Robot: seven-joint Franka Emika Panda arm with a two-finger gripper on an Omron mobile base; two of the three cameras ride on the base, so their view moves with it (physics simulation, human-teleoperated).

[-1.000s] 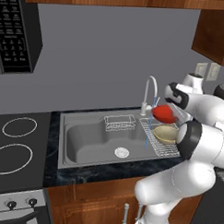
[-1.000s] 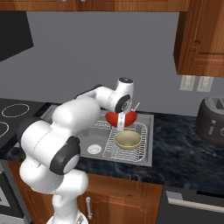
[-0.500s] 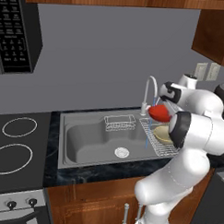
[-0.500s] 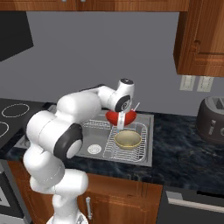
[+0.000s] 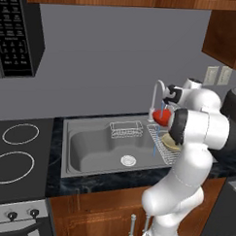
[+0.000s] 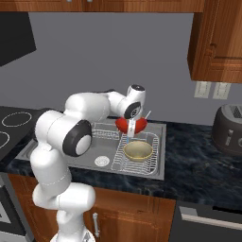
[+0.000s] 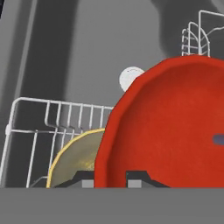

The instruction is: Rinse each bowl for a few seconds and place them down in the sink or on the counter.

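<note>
Tilting on edge in the hand [image 7: 110, 177], red bowl [image 7: 166, 127]

2 base views behind arm, left and right — share sink [image 5: 89, 148]; hand view close above it.

All three views are evenly and moderately lit, with no single source to be made out. No hard cast shadows are seen; only soft shading is laid inside the sink [image 5: 84, 152] basin in the centre of the left base view. A faint sheen is carried on the red bowl [image 7: 166, 127], which is rendered flat and slightly grainy in the hand view. Edges are soft and blocky in every frame, as in low-resolution rendering. No lens distortion is noticed at the borders.
</note>
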